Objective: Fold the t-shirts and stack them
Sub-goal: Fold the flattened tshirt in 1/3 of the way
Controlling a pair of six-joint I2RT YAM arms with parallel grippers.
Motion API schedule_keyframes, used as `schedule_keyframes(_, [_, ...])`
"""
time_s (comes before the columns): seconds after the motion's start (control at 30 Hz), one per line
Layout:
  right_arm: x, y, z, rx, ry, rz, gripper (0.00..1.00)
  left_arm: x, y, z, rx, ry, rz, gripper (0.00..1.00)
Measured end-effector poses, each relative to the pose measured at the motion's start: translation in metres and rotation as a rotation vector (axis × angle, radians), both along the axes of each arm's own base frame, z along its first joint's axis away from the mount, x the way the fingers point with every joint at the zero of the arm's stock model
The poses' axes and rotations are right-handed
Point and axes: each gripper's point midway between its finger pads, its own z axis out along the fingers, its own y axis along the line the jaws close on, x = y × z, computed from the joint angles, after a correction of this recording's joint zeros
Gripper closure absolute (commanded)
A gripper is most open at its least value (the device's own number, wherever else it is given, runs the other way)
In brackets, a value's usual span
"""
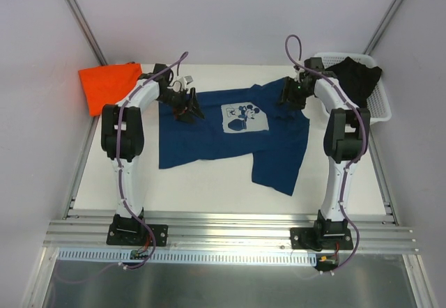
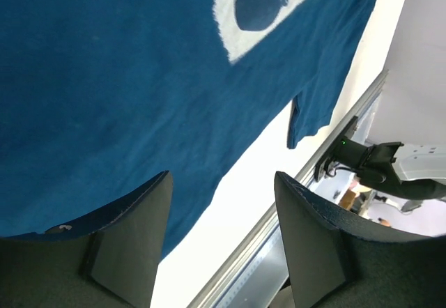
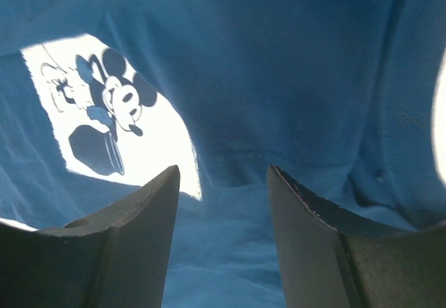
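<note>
Seemingly both grippers (image 2: 221,233) (image 3: 223,226) gape over navy t-shirt (image 1: 209,138).

No legible text anywhere

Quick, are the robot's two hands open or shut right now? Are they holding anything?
Left end effector: open, holding nothing, over the navy t-shirt.
Right end effector: open, holding nothing, over the same t-shirt.
</note>
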Motion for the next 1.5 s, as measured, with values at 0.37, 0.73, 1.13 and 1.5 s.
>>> schedule_keyframes(0.37, [-0.018,0.003,-0.046,0.017,0.120,-0.006,0.43,0.021,0.021,-0.017,-0.026,0.069,0.055,0.39])
schedule_keyframes(0.73, [-0.029,0.011,-0.045,0.033,0.125,0.002,0.42,0.018,0.021,-0.028,-0.101,0.199,0.098,0.38])
schedule_keyframes(1.13, [-0.060,0.034,-0.045,0.055,0.176,0.018,0.41,0.038,0.034,-0.035,-0.081,0.205,0.152,0.32])
schedule_keyframes(1.5, [-0.065,0.027,-0.045,0.048,0.190,0.005,0.41,0.051,0.046,-0.044,0.004,0.166,0.186,0.30])
